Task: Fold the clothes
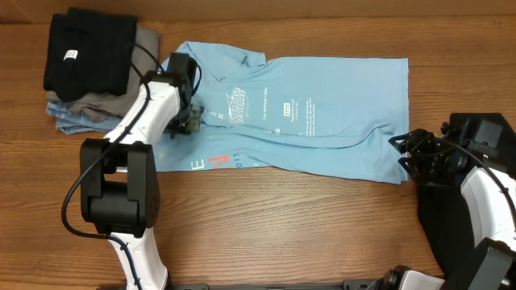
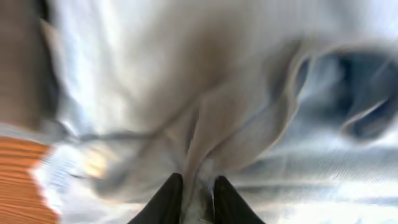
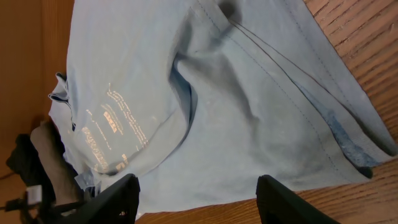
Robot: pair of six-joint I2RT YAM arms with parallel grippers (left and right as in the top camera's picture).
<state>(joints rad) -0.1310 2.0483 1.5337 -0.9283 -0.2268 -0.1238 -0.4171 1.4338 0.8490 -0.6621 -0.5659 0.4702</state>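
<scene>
"What colour is the T-shirt [image 1: 339, 89]?"
"Light blue, with white words and a red letter at its 8 o'clock."
"And at 10 o'clock?"
"A black garment [image 1: 89, 48] on a grey garment [image 1: 148, 40]. The table [image 1: 282, 225] is brown, stripy wood."

The light sky-blue T-shirt [image 1: 339, 97] was soft, matt cloth with stitched hems and flat printed lettering. The folded black garment [image 1: 87, 50] was a denser matt fabric, beside folded grey cloth [image 1: 147, 42]. The brown wooden table [image 1: 266, 234] showed fine grain and a smooth, faintly satin finish. The white casing of the left arm [image 1: 145, 109] looked like smooth, slightly glossy plastic, and the black fingers of the left gripper [image 2: 198, 190] looked matt
</scene>
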